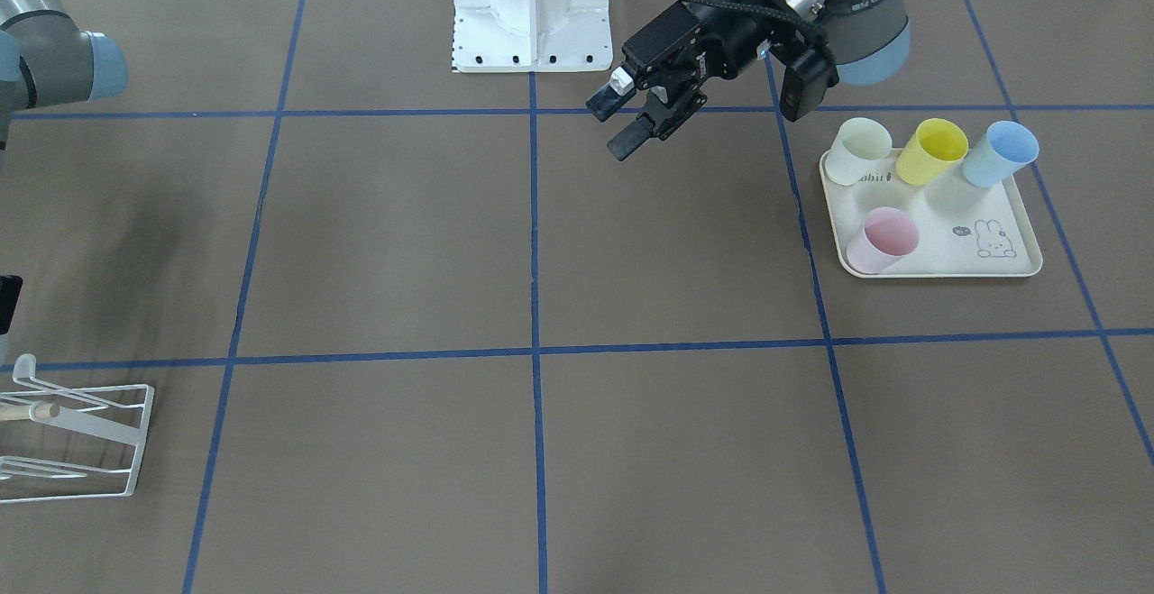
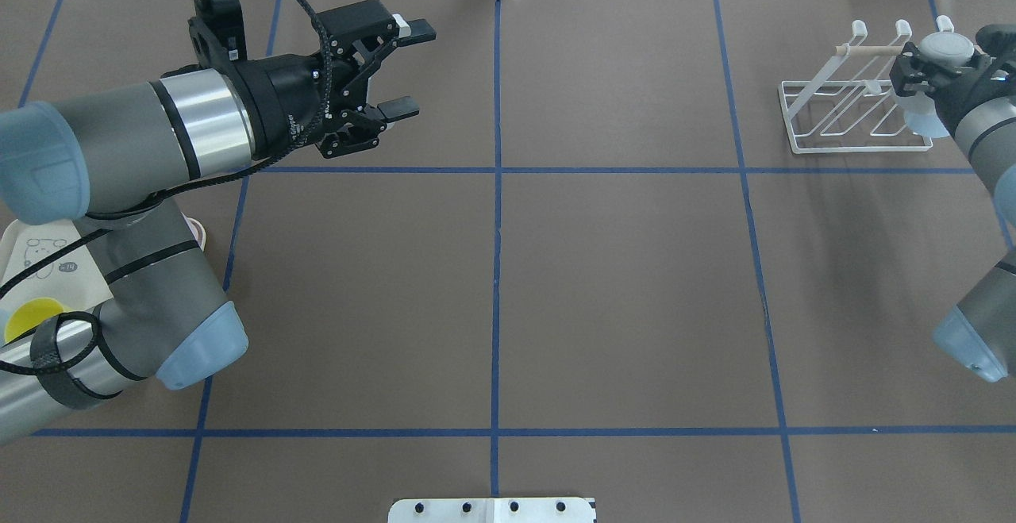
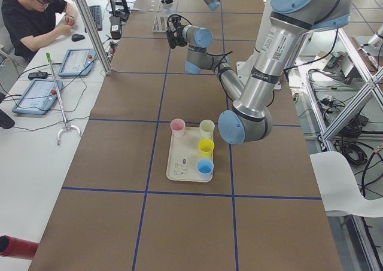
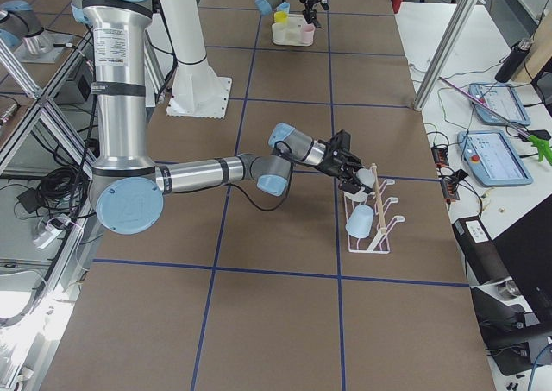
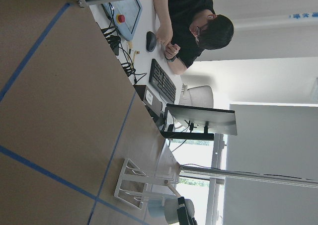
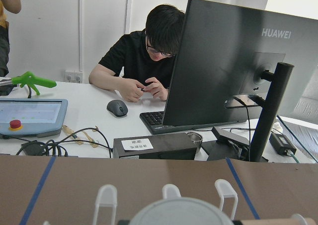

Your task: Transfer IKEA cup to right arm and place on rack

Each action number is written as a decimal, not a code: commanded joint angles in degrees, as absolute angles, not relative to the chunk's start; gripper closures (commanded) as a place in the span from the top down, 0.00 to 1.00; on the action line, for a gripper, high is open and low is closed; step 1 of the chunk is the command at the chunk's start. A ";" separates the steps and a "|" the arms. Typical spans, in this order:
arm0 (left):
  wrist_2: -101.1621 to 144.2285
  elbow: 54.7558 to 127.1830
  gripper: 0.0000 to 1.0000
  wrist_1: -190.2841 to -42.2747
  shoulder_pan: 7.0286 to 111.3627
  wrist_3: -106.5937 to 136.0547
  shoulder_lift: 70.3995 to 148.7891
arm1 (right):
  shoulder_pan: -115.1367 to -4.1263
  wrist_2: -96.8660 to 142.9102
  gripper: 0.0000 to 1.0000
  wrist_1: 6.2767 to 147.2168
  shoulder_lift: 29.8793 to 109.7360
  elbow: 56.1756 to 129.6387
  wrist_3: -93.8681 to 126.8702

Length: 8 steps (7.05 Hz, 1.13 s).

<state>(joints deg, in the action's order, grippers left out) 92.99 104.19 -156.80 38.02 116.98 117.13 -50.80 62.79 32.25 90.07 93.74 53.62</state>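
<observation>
The right claw (image 2: 941, 71) seems to be pinching a pale IKEA cup (image 2: 944, 48) from both sides, just over the wooden rod (image 2: 869, 50) of the rack (image 2: 841, 122) at the far right of the desk (image 2: 619, 285). The left claw (image 2: 403, 71) hangs spread wide, well apart just left of the desk's middle.

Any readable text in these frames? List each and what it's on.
"HUAWEI": back of the monitor.
"obit": on the tray, its start hidden behind the cream cup.
Too small to read: white label on the black box; sticker on the left arm.
</observation>
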 commanded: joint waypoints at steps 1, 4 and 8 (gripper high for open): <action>92.99 103.98 1.00 -156.80 37.97 116.98 117.16 | -50.80 62.75 0.00 32.26 89.48 93.25 53.61; 92.99 103.98 1.00 -156.88 37.97 116.98 117.07 | -51.41 62.84 0.00 32.26 89.47 93.25 53.44; 92.99 103.97 1.00 -156.88 37.97 117.07 117.07 | -51.59 62.75 0.00 32.34 89.12 92.03 53.61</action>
<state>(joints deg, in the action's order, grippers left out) 92.99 103.98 -156.89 37.97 117.06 117.07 -51.67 62.82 32.28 89.34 92.70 53.52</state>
